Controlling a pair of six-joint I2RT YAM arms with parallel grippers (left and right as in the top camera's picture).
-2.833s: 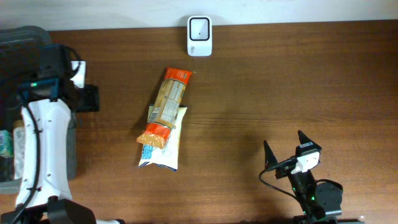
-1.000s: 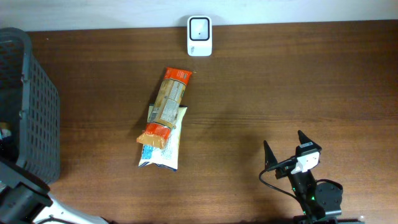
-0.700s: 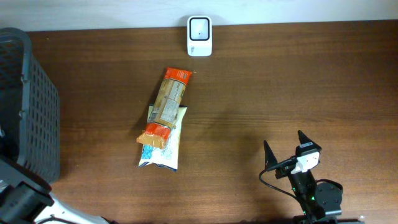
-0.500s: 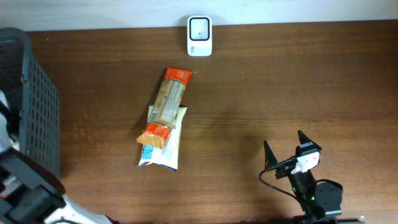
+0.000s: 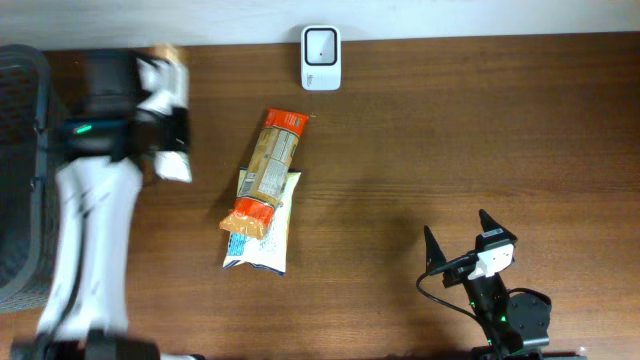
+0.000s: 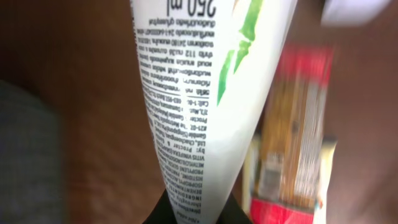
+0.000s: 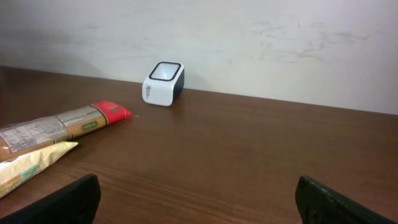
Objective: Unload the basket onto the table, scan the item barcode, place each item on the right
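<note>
White tube [image 6: 205, 93] now out of basket [image 5: 15, 250], left jaws clenched on it | right jaws released | we lay it on table next

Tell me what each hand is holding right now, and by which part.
Left hand shut on the white plastic tube with green leaf print, gripped at its narrow end. Right hand open, holding nothing.
</note>
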